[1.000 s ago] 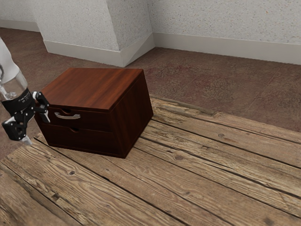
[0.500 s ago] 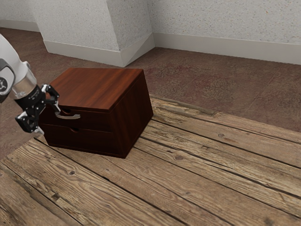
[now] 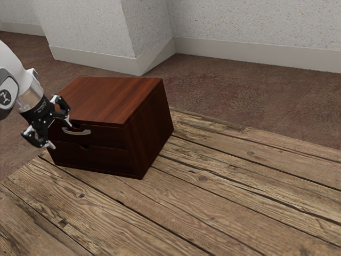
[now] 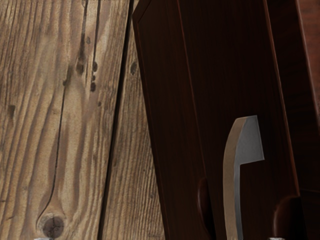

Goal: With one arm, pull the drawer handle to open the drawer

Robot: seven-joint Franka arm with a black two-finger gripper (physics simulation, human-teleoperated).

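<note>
Gripper [image 3: 58,133] sits at the left edge of the frame, mid-height, right at the front of the cabinet [image 3: 112,98]. White arm [image 3: 16,85] enters from the upper left.

Jaws are spread wide and not clamped on anything. One finger sits up by the cabinet's top front edge. The other is lower, with a pale tip, in front of the drawer face.

The left end of the handle [image 3: 77,131] falls roughly between the two fingertips. I can't tell from the exterior view whether either one touches it.

The handle is a silver bar on the upper drawer [image 3: 106,136], left of frame centre. The lower drawer [image 3: 96,157] has only a small notch at its top edge. Both fronts look flush with the cabinet body, so the upper drawer reads as closed.

The cabinet is dark reddish wood. It stands on the far left corner of the plank table [image 3: 224,197], with its front facing lower left.

In the wrist view, the handle [image 4: 240,165] is a pale curved bar just ahead of the hand, standing off the dark drawer front [image 4: 200,100]. Weathered planks [image 4: 60,125] run alongside the cabinet's base.

Background is brownish carpet floor [image 3: 256,96] across the upper right. A white textured wall [image 3: 256,21] with a baseboard runs along the top, and a wall corner [image 3: 106,26] juts out at the upper left behind the cabinet.
</note>
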